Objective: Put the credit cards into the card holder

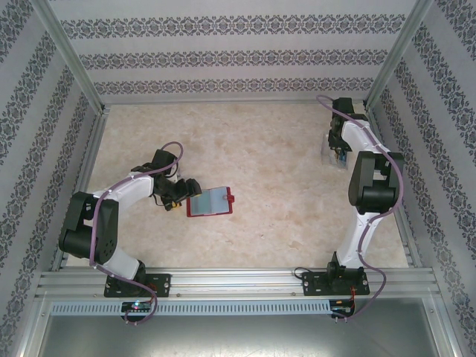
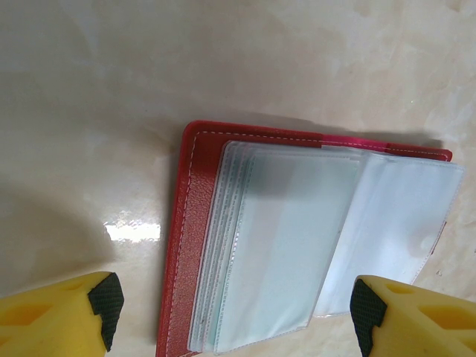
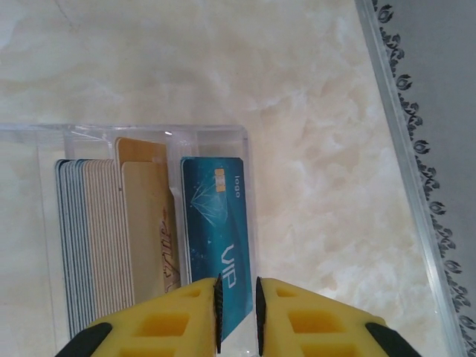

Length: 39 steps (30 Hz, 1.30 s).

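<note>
My left gripper (image 2: pixel 236 309) hangs at the left of the overhead view, wide open and empty over the red fold-over wallet with clear sleeves (image 2: pixel 190 223). In the upper right, near the side wall, stands the clear plastic card holder (image 3: pixel 249 193). A stack of beige and bluish cards (image 3: pixel 97 238) fills its left slot, and the teal plastic VIP card (image 3: pixel 212 216) leans in the right one. My right gripper (image 3: pixel 238 312) has its jaws parted only a crack around that card's near end; I cannot tell whether a pad touches it. The card looks light, stiff and slick. I judge it is best pinched across its faces at the free short end, since it could easily slide or tip.
</note>
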{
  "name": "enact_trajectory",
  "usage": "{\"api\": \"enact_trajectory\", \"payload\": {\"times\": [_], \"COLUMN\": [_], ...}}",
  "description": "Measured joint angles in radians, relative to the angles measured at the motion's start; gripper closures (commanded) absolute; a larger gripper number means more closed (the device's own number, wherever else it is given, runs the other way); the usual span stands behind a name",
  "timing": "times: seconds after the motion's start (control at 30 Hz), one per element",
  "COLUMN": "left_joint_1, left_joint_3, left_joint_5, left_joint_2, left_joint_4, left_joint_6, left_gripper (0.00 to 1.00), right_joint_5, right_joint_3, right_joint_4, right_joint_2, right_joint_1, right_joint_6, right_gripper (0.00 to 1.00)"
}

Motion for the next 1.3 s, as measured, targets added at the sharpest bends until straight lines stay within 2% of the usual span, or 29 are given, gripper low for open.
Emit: {"api": "enact_trajectory", "payload": {"times": [0.4, 0.53, 0.8, 1.3], "left_joint_1": [0.0, 0.0, 0.0, 0.0], "left_joint_3": [0.0, 0.0, 0.013, 0.037], "left_joint_5": [0.0, 0.0, 0.0, 0.0], "left_joint_2": [0.0, 0.0, 0.001, 0.003], "left_joint_4": [0.0, 0.0, -0.011, -0.019], "left_joint_6": [0.003, 0.003, 0.003, 0.004], "left_gripper": [0.18, 0.18, 0.18, 0.18], "right_joint_5": [-0.075, -0.11, -0.27, -0.301], "right_joint_3": [0.0, 0.0, -0.023, -0.018], "right_joint_4": [0.001, 0.001, 0.031, 0.031], "right_joint_2": [0.0, 0.0, -0.014, -0.018], "right_joint_1": [-0.041, -0.048, -0.07, -0.026], "right_joint_6": [0.034, 0.038, 0.083, 0.09], "right_gripper": [0.63, 0.61, 0.48, 0.45]}}
